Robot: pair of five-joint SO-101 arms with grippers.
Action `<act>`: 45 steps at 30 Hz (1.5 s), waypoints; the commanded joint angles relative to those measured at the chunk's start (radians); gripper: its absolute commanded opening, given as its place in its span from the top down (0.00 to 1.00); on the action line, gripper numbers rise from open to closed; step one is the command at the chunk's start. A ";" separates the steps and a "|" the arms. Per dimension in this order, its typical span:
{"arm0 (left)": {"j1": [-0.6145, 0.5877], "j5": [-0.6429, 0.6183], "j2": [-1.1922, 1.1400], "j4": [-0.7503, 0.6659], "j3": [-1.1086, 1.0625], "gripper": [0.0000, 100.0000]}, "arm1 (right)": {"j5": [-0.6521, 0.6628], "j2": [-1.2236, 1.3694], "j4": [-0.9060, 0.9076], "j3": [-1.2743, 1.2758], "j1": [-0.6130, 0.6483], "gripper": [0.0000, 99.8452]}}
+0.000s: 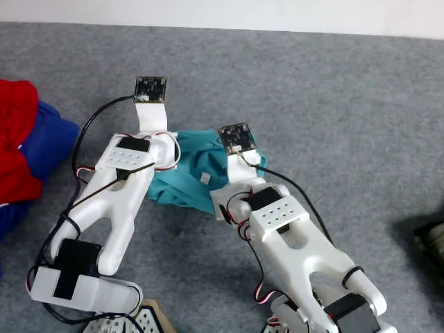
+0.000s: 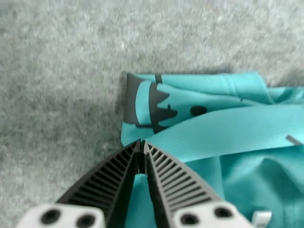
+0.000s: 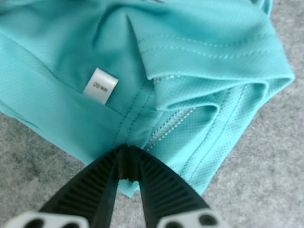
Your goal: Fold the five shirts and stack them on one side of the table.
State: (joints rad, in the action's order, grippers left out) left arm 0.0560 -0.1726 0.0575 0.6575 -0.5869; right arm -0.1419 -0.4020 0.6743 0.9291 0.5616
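one teal shirt (image 1: 189, 177) lies crumpled on the grey desk (image 1: 333, 104), held between two end effectors. the left end effector (image 2: 141, 148) has its fingers pinched together on the shirt's edge, just short of one dark print (image 2: 152, 107). the right end effector (image 3: 127, 154) is clamped on a hem, one white tag (image 3: 100, 85) just beyond it. well out past the left one sits one heap of red and blue cloth (image 1: 24, 149); i cannot tell how many shirts it holds.

Ribbed matt black plastic fingers (image 3: 161, 190); between and beyond them, shirt (image 3: 199, 71) of fine matt mesh cloth with stitched hems; smooth white tag (image 3: 100, 85) just past the tips; rough grey felt-like tabletop (image 3: 280, 152) around.
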 commanded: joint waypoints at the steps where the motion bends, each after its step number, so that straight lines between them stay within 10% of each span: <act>1: -0.013 0.006 0.002 -0.025 0.035 0.99 | -0.015 -0.050 0.048 -0.033 -0.018 0.99; 26: -0.058 0.005 0.002 -0.029 0.038 0.99 | 0.080 -0.475 0.286 0.134 -0.154 0.99; 45: -0.056 0.005 0.002 -0.029 0.039 0.99 | -0.040 -0.357 0.050 0.131 0.033 0.82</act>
State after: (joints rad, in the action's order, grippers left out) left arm 0.0100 -0.1726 0.0575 0.6483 -0.5869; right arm -0.1711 -0.8393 0.7725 1.0794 0.5769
